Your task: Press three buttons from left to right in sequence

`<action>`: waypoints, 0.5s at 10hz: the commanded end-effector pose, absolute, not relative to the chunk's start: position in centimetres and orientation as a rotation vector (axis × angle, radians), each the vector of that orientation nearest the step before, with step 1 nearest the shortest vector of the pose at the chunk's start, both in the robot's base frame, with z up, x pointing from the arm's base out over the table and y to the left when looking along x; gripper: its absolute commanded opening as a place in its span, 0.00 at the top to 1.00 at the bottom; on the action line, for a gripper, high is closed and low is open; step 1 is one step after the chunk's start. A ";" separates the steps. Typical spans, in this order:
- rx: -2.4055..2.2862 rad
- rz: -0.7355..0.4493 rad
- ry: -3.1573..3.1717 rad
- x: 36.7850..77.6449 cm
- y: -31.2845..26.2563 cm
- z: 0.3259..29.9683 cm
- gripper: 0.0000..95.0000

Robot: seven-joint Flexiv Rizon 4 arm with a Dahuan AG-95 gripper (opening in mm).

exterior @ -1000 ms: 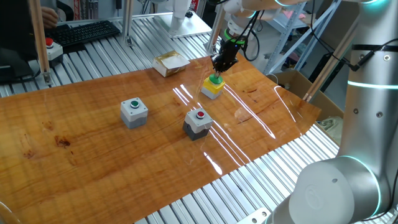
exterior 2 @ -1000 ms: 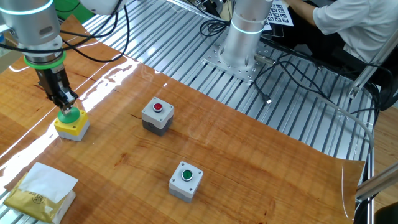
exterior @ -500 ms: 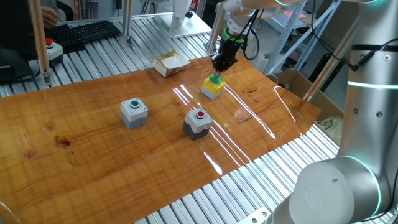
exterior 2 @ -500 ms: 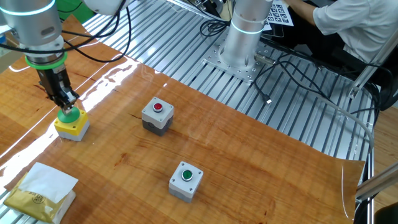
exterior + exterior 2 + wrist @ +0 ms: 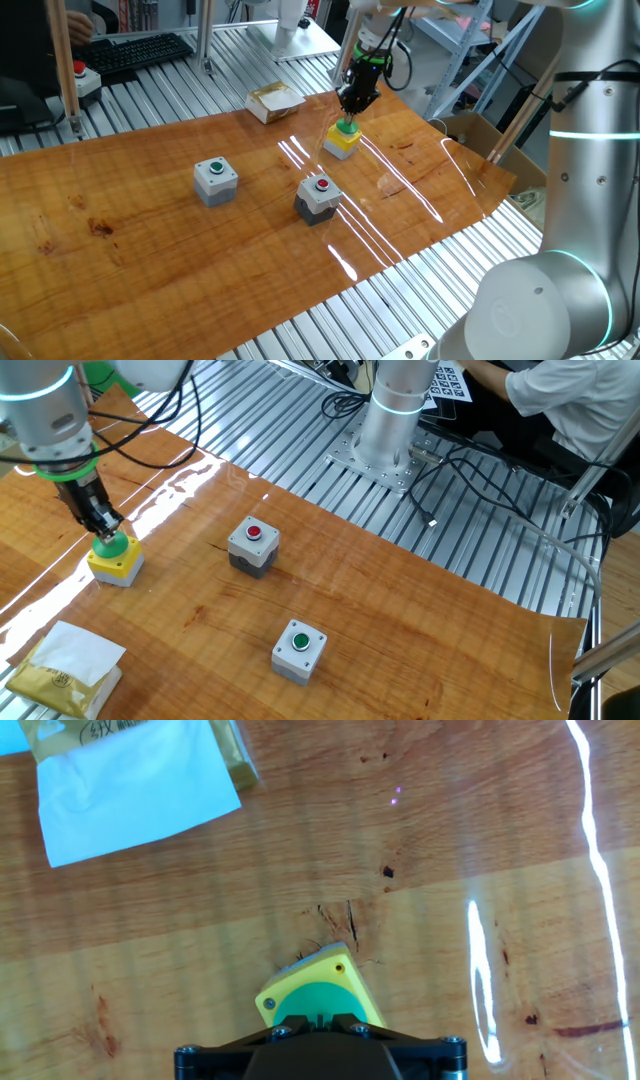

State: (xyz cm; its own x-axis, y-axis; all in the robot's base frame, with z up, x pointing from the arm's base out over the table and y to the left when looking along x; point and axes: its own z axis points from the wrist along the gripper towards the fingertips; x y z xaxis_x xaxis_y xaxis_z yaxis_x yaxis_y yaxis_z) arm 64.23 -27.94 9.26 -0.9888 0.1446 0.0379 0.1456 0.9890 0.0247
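Tissue pack (image 5: 274, 100) on the desk (image 5: 120, 260), upper centre; keyboard (image 5: 140, 52) and pale red-button box (image 5: 84, 80) upper left; cardboard box (image 5: 478, 133) right.

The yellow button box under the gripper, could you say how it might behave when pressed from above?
The yellow button box sits flat on the wooden table, so it probably won't tip. Unfastened as far as visible, it could slide if the gripper pushes off-centre.
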 end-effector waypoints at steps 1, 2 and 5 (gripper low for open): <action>-0.232 -0.032 -3.114 63.9 -27.8 9.0 1.00; -0.235 -0.029 -3.116 63.9 -27.6 8.5 1.00; -0.233 -0.025 -3.112 63.9 -27.6 8.6 1.00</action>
